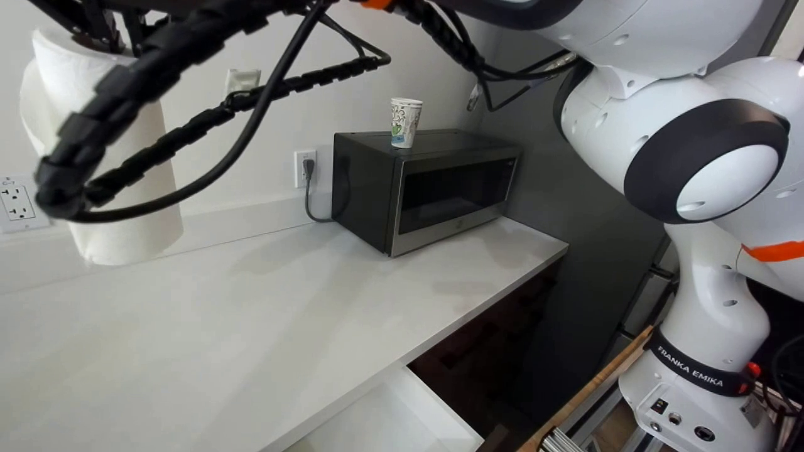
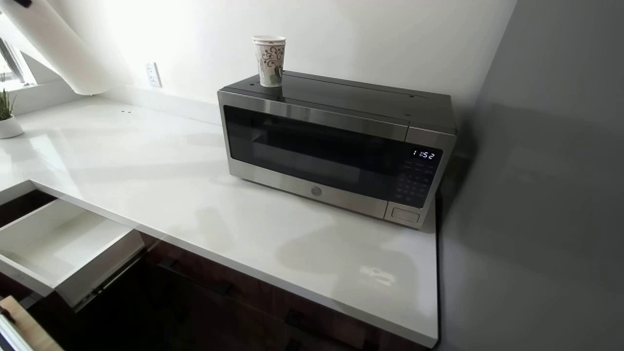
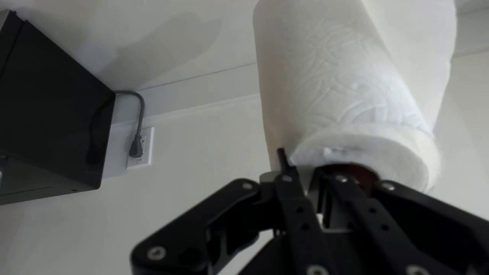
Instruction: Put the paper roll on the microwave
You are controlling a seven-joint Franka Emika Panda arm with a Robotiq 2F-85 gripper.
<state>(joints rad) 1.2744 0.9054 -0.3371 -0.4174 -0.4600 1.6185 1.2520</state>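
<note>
The white paper roll (image 1: 144,185) hangs upright to the left of the microwave, partly behind the arm's cables. It also shows in an exterior view (image 2: 61,53), tilted there, its lower end seemingly above the counter. My gripper (image 3: 305,173) is shut on the roll's top rim, with one finger outside the roll and one in its core. The gripper is cut off at the top left of an exterior view (image 1: 116,37). The dark microwave (image 1: 364,188) stands against the wall, its flat top visible (image 2: 351,100). Its side shows at the left of the wrist view (image 3: 53,107).
Stacked paper cups (image 1: 405,122) stand on the microwave's top, near its left front corner. A grey panel (image 2: 551,146) rises at its right. A white drawer (image 2: 68,239) is open below the counter (image 1: 251,326). A small plant (image 2: 9,126) stands at far left.
</note>
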